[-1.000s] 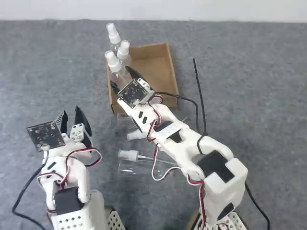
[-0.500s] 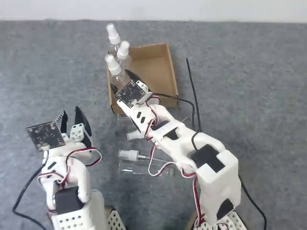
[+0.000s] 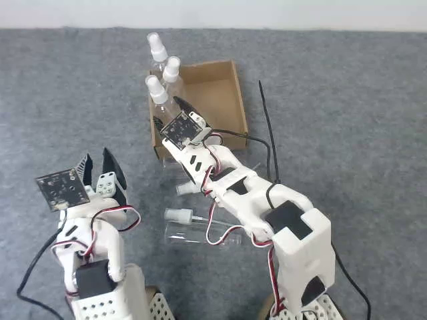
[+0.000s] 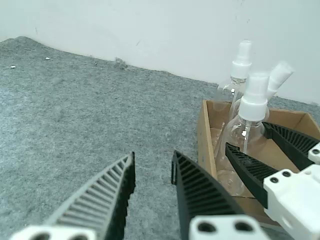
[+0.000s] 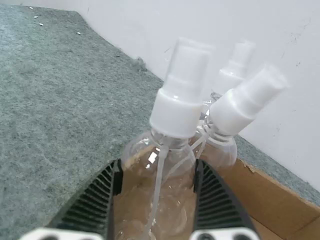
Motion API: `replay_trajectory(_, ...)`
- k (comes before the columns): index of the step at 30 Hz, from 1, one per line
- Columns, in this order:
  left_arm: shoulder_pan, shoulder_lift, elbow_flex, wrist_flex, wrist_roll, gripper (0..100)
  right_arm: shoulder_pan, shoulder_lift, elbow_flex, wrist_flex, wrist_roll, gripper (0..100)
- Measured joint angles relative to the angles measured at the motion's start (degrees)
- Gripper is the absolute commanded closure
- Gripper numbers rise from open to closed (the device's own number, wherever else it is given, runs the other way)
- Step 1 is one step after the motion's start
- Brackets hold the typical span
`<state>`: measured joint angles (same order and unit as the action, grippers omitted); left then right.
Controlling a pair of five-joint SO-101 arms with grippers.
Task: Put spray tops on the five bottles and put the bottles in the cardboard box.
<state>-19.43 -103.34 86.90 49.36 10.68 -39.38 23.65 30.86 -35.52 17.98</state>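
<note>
The cardboard box (image 3: 223,90) lies open on the grey carpet. Two capped spray bottles (image 3: 158,48) (image 3: 171,69) stand at its left wall. My right gripper (image 3: 169,111) is shut on a third capped bottle (image 3: 159,95), upright at the box's left edge. In the right wrist view that bottle (image 5: 182,100) sits between the black fingers (image 5: 102,197), with the other two bottles (image 5: 245,100) behind it. A clear bottle (image 3: 200,231) with a spray top lies on the carpet between the arms. My left gripper (image 3: 100,167) (image 4: 150,175) hangs open at the near left, holding nothing.
Another white spray top (image 3: 184,189) pokes out from under the right arm. A black cable (image 3: 270,140) runs across the carpet right of the box. The left wrist view shows the box wall (image 4: 204,132) and the right gripper's fingers (image 4: 247,170) ahead.
The right arm has shifted slightly, keeping the held bottle at the box edge. The black cable moved with it. The left arm is still.
</note>
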Motion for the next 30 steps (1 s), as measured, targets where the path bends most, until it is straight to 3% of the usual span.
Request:
replay_trajectory(12,0.0,0.0,0.0,0.0,0.0,89,0.0,0.0,0.0,0.0,0.0,98.6)
replay_trajectory(17,0.0,0.0,0.0,0.0,0.0,89,-0.1,0.0,0.0,0.0,0.0,89.9)
replay_trajectory(30,0.0,0.0,0.0,0.0,0.0,89,-0.3,0.0,-0.1,1.9,-0.1,89.0)
